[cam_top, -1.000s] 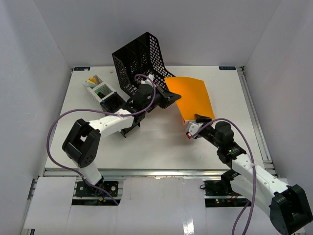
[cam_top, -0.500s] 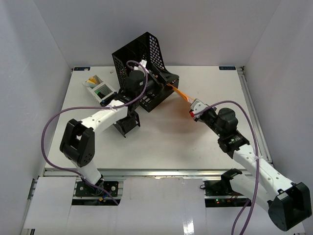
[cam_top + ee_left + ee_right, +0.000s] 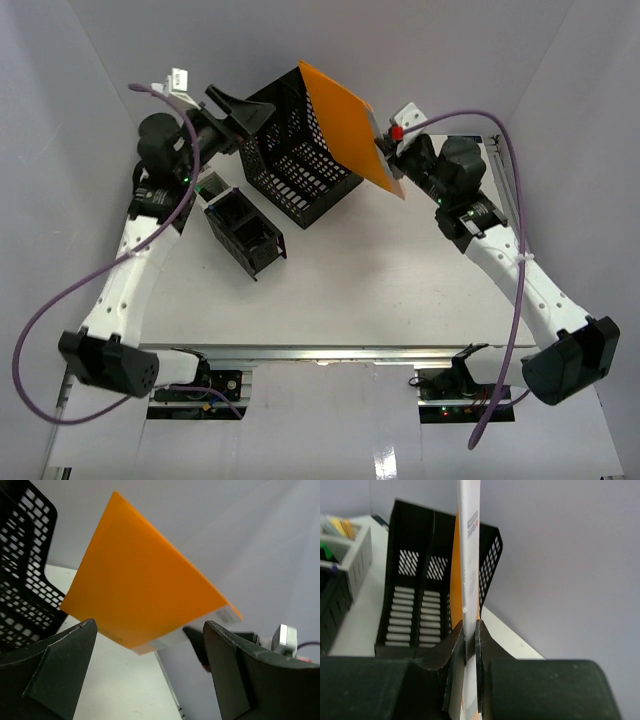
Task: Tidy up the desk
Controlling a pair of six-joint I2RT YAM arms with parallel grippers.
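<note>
**Q:** How does the right hand [image 3: 388, 150] stand?

**A:** It is pinching one edge of the orange folder [image 3: 338, 112]. The folder is held aloft and tilted, with its long edge running left and far from the hand.

**Q:** What does the coming move turn on?

**A:** Probably the black mesh file rack [image 3: 300, 165], which sits just below and left of the folder on the counter [image 3: 400, 290]. The counter spans the scene beneath both arms. The left hand [image 3: 240, 108], spread and empty, hovers at the rack's far-left side.

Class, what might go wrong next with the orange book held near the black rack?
1. The right fingers pinch only one edge of the orange book, so it may swing or slip.
2. Tilted, it may catch the black rack, which the open left fingers do not steady.
</note>
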